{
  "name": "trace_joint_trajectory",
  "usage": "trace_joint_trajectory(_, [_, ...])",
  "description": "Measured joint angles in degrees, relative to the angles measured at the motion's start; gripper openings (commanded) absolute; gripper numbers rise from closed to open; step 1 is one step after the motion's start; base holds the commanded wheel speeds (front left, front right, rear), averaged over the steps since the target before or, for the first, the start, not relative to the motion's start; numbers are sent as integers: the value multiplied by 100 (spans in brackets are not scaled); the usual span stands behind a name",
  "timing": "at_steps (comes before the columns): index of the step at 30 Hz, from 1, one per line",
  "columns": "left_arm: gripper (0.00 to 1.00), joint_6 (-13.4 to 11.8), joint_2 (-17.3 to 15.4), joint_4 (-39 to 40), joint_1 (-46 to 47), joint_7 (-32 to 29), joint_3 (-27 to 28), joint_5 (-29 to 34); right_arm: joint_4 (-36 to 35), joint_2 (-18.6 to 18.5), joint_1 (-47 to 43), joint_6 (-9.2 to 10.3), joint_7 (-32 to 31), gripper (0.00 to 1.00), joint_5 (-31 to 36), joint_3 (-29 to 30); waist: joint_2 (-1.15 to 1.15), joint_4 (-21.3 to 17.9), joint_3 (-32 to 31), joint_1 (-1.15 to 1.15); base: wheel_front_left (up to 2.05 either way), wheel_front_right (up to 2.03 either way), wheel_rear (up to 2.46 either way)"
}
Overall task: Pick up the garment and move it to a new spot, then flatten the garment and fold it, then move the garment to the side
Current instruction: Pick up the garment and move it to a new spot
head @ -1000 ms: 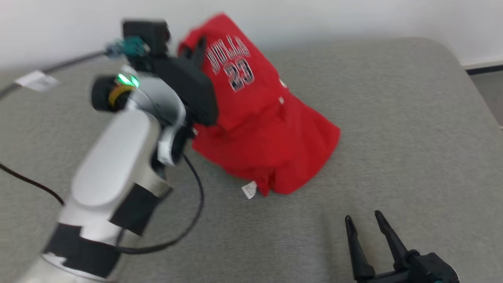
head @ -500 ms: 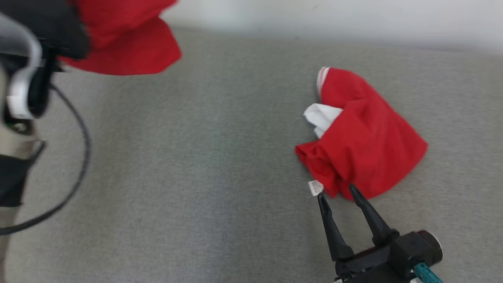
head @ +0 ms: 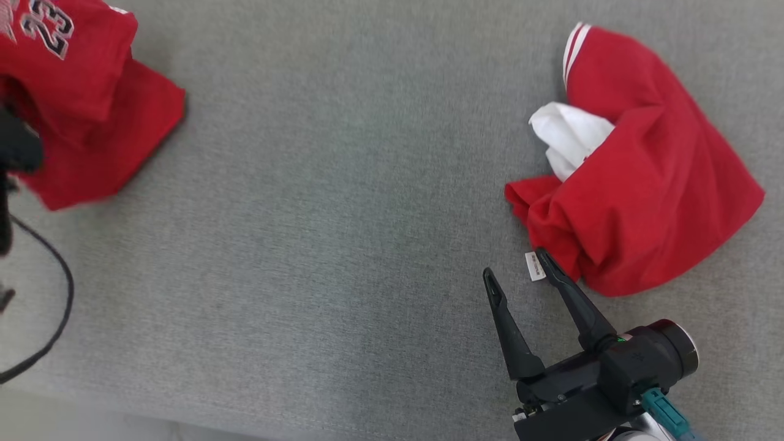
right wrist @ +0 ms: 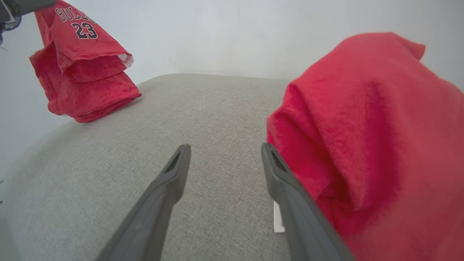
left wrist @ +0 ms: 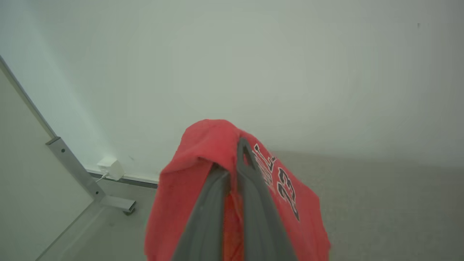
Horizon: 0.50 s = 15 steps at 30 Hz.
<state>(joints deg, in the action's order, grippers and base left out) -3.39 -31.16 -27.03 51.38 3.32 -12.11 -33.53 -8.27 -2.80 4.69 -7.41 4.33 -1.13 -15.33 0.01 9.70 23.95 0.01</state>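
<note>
The left gripper (left wrist: pixel 232 156) clamps the jersey (left wrist: pixel 197 145), lifted over the grey cushion's (head: pixel 337 214) left side — well apart, the right gripper (head: pixel 516 265) stands spread just beside a second crumpled red garment (head: pixel 643 202).

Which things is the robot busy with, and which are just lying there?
Busy with:
- the red 23 jersey, pinched in the left gripper

Just lying there:
- the other red garment, crumpled, with white cloth showing
- a small white tag by it
- the grey surface
The open right gripper is beside that garment.
</note>
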Motion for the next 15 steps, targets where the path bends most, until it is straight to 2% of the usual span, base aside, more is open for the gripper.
trace_joint_trajectory(3, [0,-13,102,-559,-129,-60,51,-171,-24,-3,3,0,-21,100,13,-30,0,-53,186,0,0,0,0])
trace_joint_trajectory(4, [30,-5,134,-750,-181,-166,33,-208,-18,-2,5,0,-19,100,11,-33,0,-89,219,0,0,0,0])
trace_joint_trajectory(6, [34,47,243,-1062,-322,-300,-2,-299,2,-3,5,0,27,100,-48,-47,0,-167,256,0,0,0,0])
trace_joint_trajectory(7, [42,85,311,-1174,-366,-352,15,-412,25,-4,4,0,49,100,-89,-53,0,-203,258,0,0,0,0])
trace_joint_trajectory(8, [67,120,392,-1277,-403,-439,56,-555,57,-3,3,0,77,100,-122,-55,0,-234,243,0,0,0,0])
trace_joint_trajectory(9, [100,141,461,-1330,-437,-477,87,-636,83,-4,1,1,100,100,-152,-47,0,-258,212,0,0,0,0])
trace_joint_trajectory(15, [100,192,622,-1410,-637,-738,181,-966,218,-1,-48,0,234,100,-341,96,-1,-354,-78,-1,0,0,0])
